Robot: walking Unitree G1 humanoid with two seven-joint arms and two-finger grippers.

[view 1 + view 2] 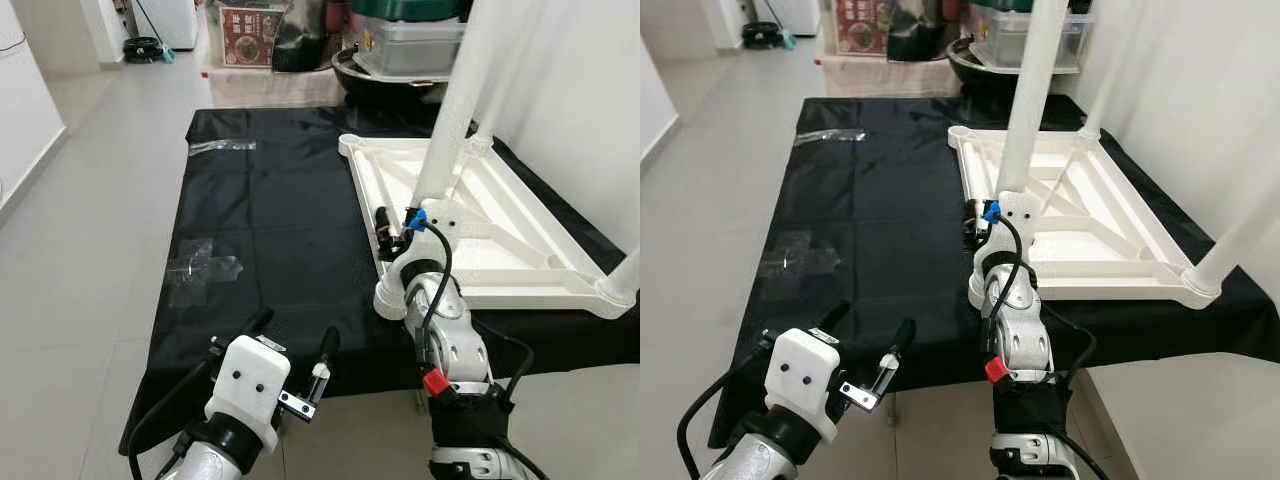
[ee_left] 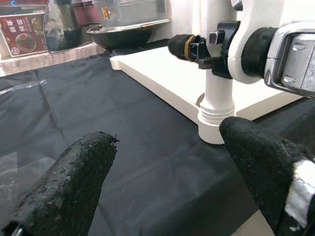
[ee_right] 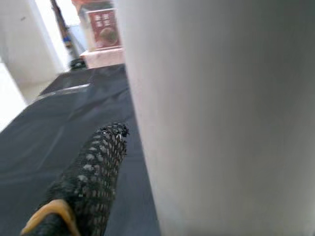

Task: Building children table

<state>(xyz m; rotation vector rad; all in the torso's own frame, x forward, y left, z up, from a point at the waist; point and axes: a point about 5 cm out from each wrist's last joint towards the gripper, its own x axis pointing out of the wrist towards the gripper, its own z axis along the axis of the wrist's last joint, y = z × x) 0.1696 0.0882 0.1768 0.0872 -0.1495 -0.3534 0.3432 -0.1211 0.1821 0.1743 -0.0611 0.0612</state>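
Nearest me, left end effector hangs over the front edge of the black sheet, fingers spread wide, nothing between them. Just beyond and to the right, right end effector is open at the near white leg of the upturned children's table, w/ one finger on each side low down by the base. A blue-tipped cable loops off that wrist.

The table lies top-down on the sheet's right half; the leg collar sits at its near corner, and a second leg rises at the front right corner.

On the sheet's left half: crumpled clear plastic near, a clear strip far.

Past the sheet: a red printed box, a dark bowl, a grey lidded bin, coiled hose far left.

Left wrist view gives the leg's ribbed collar; right wrist view, v. close, gives one mesh finger beside the leg.
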